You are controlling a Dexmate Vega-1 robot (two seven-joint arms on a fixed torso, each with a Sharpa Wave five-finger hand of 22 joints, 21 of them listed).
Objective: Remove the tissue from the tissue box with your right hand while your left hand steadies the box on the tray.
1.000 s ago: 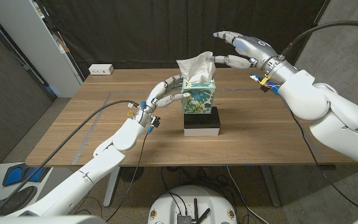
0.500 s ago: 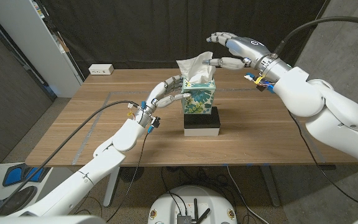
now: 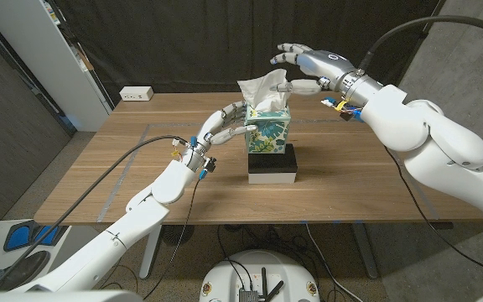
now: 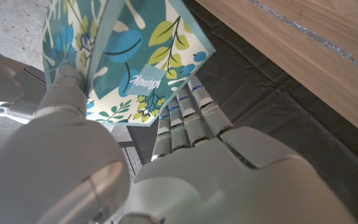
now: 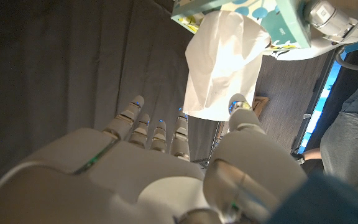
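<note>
left hand [image 3: 222,126] grips tissue box [image 3: 268,131] to hold it above black tray [image 3: 272,167] | right hand [image 3: 309,70] wide, fingers apart, poised beside tissue [image 3: 261,87], not yet pinching

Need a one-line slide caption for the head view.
Left hand grips floral tissue box above black tray; open right hand reaches the white tissue.

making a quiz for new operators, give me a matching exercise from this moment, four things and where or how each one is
Things:
1. tissue
2. tissue box
3. left robot hand
4. right robot hand

States:
A. fingers against the box's side
B. held above the black tray
C. open, thumb beside the tissue
D. sticks up from the box top

Pairs: 1-D, 2-B, 3-A, 4-C
</note>
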